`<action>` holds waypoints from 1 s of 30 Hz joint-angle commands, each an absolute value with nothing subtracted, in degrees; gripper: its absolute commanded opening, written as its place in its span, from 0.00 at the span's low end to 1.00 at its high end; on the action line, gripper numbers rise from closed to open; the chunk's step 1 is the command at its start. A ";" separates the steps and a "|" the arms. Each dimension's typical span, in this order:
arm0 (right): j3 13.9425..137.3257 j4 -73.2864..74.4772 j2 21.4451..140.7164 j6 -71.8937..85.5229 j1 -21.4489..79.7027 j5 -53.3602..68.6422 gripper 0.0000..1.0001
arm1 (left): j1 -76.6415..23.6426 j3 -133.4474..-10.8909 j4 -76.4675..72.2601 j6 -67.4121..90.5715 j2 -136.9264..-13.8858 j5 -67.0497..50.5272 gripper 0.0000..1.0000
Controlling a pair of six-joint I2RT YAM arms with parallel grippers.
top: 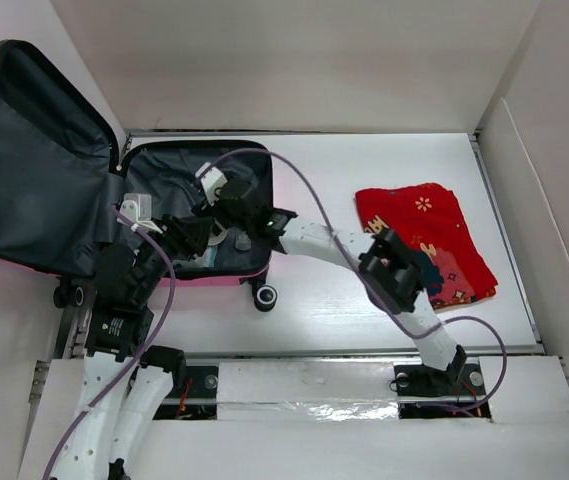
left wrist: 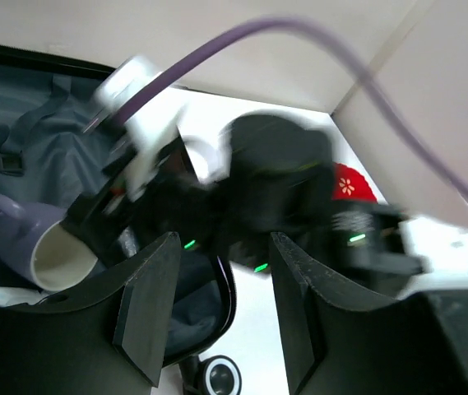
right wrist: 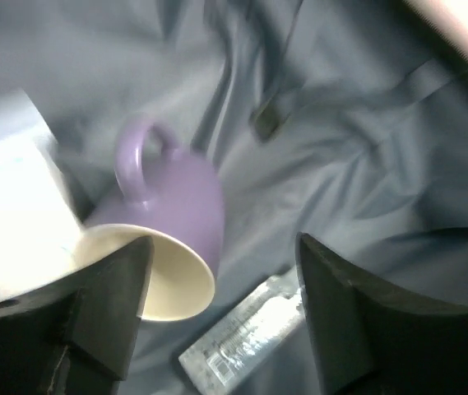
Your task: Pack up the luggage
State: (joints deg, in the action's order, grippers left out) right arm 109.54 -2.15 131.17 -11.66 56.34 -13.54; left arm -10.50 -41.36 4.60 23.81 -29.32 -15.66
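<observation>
The hot-pink luggage (top: 254,272) lies open at the left, its lid (top: 34,160) propped up and its grey lining (top: 179,170) showing. My right gripper (top: 232,212) hovers inside it, open and empty (right wrist: 221,313). Just below it, a purple mug (right wrist: 180,197) lies on its side beside a clear-wrapped packet (right wrist: 250,333). My left gripper (top: 189,237) is open and empty (left wrist: 221,304) high over the luggage. Its view faces the right arm's wrist (left wrist: 275,181) and the mug (left wrist: 36,239).
A red cartoon-print cloth (top: 424,240) lies folded on the white table, right of the luggage, and shows in the left wrist view (left wrist: 353,183). A white and teal item (right wrist: 11,206) sits left of the mug. A black wheel (top: 264,297) faces the arms. White walls enclose the table.
</observation>
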 commanded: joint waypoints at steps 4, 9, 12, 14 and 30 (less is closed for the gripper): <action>101.88 -11.33 113.22 -4.23 50.63 -1.25 0.88 | -10.81 -43.07 2.37 23.55 -29.00 -15.29 0.44; 86.07 -15.81 99.44 -0.89 42.57 -2.18 0.18 | -10.81 -42.72 1.50 23.91 -30.67 -16.43 0.34; 75.90 -13.81 94.85 4.64 34.24 -3.61 0.11 | -10.81 -42.54 0.70 24.17 -31.81 -18.19 0.24; 71.74 -11.44 92.47 6.68 30.25 -1.94 0.22 | -10.81 -42.45 0.35 24.26 -32.69 -19.51 0.15; 74.96 8.70 107.75 6.50 12.40 1.73 0.60 | -10.81 -43.06 -4.74 27.25 -36.03 -27.50 0.09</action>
State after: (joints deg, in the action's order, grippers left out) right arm 70.96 6.87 107.33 5.98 12.60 -3.60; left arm -10.50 -41.34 -0.75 26.39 -35.16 -24.58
